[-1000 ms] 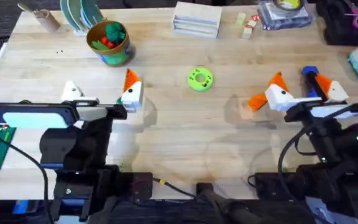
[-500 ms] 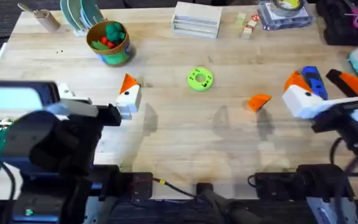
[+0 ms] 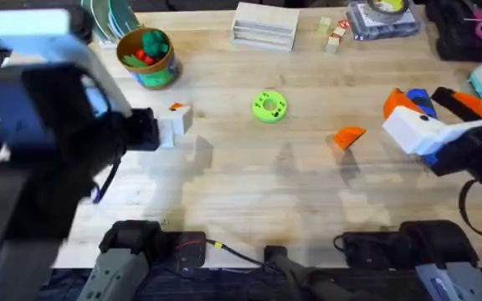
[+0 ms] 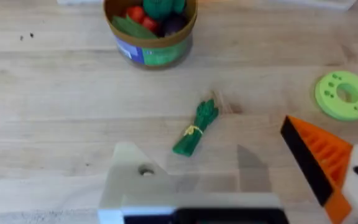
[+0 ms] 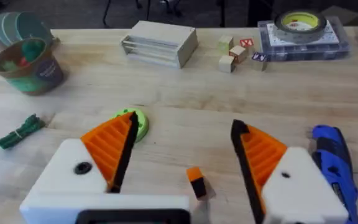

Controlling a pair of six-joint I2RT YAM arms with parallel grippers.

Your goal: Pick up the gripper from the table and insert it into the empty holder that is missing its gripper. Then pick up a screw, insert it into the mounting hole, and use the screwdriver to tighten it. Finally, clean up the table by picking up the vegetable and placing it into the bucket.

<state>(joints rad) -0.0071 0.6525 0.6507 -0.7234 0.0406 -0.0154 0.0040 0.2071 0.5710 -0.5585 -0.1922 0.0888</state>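
The loose orange gripper (image 3: 350,136) lies on the table, low between my right fingers in the wrist view (image 5: 196,180). My right gripper (image 3: 425,113) (image 5: 182,134) hovers open to its right, holding nothing. The blue screwdriver (image 3: 417,99) (image 5: 334,158) lies beside it. My left gripper (image 3: 170,125) (image 4: 216,168) is the holder. It carries one orange finger (image 4: 319,158), and its other white mount (image 4: 143,169) is bare with a hole. It stands open over the green vegetable (image 4: 196,127) (image 5: 20,132). The bucket (image 3: 146,57) (image 4: 151,28) holds toy food. No screw is visible.
A lime-green disc (image 3: 269,106) lies mid-table. Along the far edge are a white block stack (image 3: 264,25), small cubes (image 3: 333,33) and a tape roll on a case (image 3: 383,17). My left arm looms large over the table's left side.
The left arm has risen toward the camera and swung back, its gripper shifting slightly toward the bucket. The right gripper has pulled away to the right, leaving the orange gripper on the table.
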